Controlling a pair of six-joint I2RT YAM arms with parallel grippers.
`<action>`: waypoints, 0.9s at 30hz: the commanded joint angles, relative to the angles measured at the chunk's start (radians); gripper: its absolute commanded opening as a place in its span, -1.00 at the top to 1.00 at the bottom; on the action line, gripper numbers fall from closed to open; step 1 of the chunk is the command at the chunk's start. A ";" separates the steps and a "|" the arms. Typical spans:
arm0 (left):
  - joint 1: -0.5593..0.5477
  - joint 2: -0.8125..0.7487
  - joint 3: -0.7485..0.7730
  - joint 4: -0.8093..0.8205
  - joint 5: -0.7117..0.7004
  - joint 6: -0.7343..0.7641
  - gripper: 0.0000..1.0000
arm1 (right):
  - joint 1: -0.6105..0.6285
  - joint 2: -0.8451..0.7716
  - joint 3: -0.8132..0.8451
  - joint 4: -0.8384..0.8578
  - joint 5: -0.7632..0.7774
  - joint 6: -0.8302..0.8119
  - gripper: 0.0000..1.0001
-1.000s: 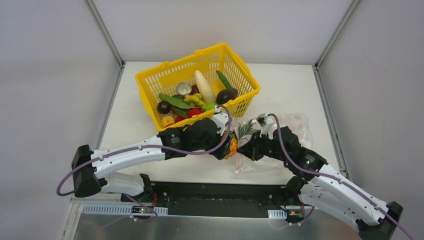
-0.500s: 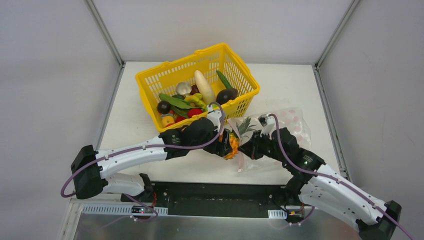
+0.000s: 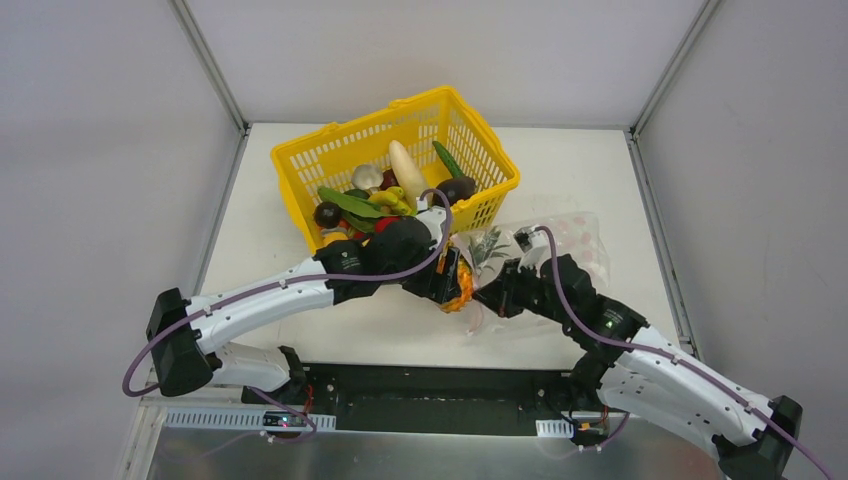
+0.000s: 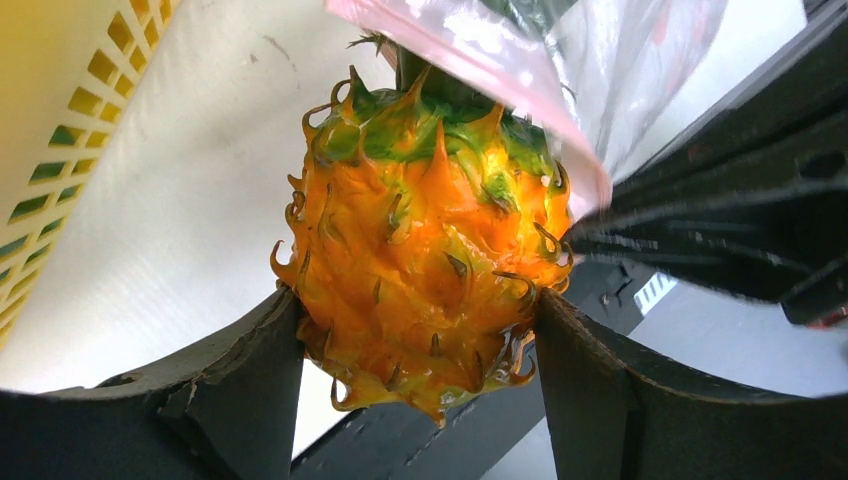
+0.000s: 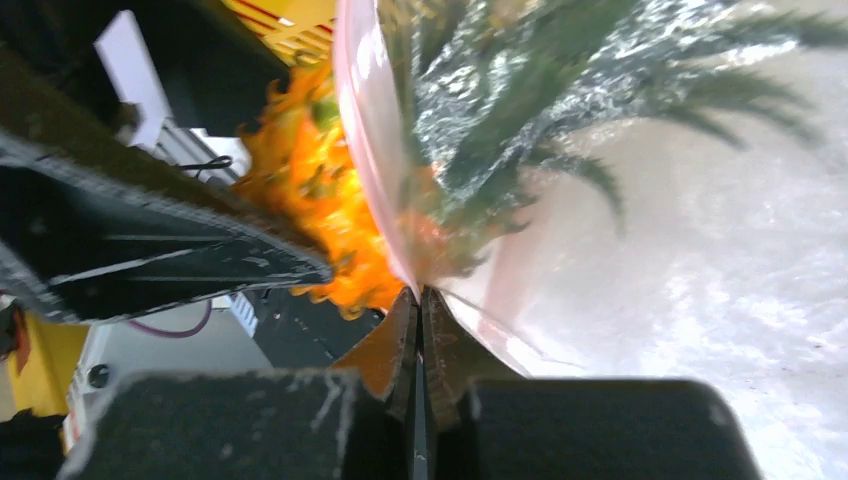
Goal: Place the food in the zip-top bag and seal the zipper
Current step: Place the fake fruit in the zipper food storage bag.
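My left gripper (image 3: 450, 281) is shut on an orange spiky toy pineapple (image 3: 459, 285), held by its sides (image 4: 430, 230). Its green crown (image 5: 520, 110) is inside the mouth of the clear zip-top bag (image 3: 565, 250), while the orange body (image 5: 320, 200) is still outside. The pinkish-red zipper (image 4: 480, 70) runs across the crown's base. My right gripper (image 5: 420, 300) is shut on the zipper edge (image 5: 365, 170) of the bag's mouth, right beside the pineapple. In the top view it (image 3: 500, 296) sits just right of the left gripper.
A yellow lattice basket (image 3: 300, 165) stands behind the grippers, holding several toy fruits and vegetables (image 3: 400, 190), among them a white radish, a dark avocado and a green pod. The bag hangs over the white table (image 3: 260, 260) right of the basket.
My left arm has turned the pineapple slightly at the bag's mouth. My right gripper keeps its hold on the bag's edge and has shifted slightly left.
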 commanded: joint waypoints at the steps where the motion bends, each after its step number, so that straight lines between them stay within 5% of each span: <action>1: -0.005 -0.031 0.101 -0.134 0.044 0.125 0.79 | 0.000 0.014 0.034 -0.087 0.127 -0.057 1.00; 7: -0.005 -0.024 0.168 -0.252 -0.004 0.179 0.73 | 0.001 0.014 0.023 -0.047 0.119 -0.033 1.00; 16: -0.003 0.038 0.010 0.195 0.129 -0.129 0.72 | 0.001 0.017 -0.037 0.167 -0.008 0.083 1.00; 22: 0.005 0.059 -0.148 0.535 0.125 -0.325 0.74 | 0.001 -0.025 -0.034 0.156 -0.020 0.088 1.00; 27: 0.007 0.067 -0.201 0.581 0.045 -0.372 0.78 | 0.001 -0.084 -0.030 0.169 -0.057 0.123 1.00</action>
